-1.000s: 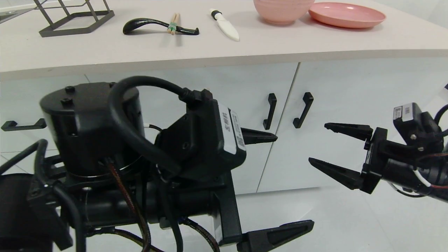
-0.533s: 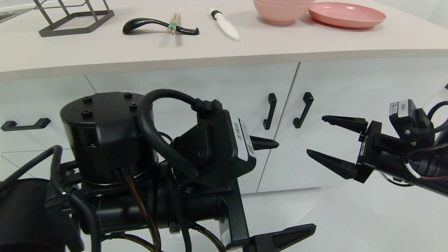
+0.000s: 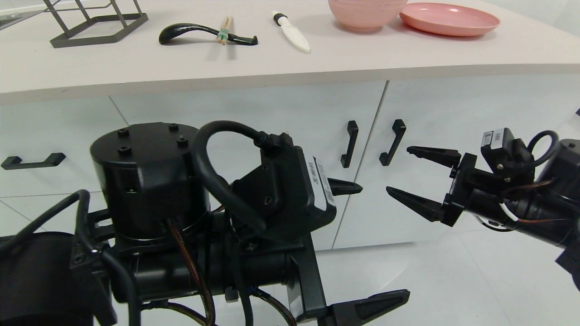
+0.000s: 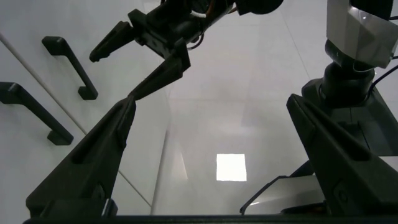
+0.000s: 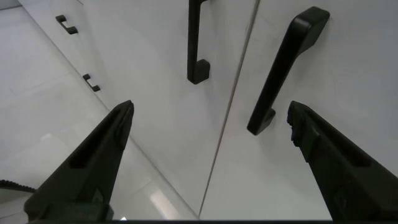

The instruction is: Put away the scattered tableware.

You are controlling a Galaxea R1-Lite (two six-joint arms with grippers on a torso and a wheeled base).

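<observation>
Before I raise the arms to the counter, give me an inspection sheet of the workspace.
Surface: pale countertop, no spills seen.
Job's things: black spoon, chopsticks across its handle, white knife, pink bowl, pink plate, all on the countertop.
Clutter: wire rack at the countertop's left end.
Grippers: left gripper and right gripper open, empty, in front of the cabinet doors.
Cables: black cable looped over the left wrist, small loop at the right wrist.
Surroundings: shut cabinet doors with black handles, glossy floor.
</observation>
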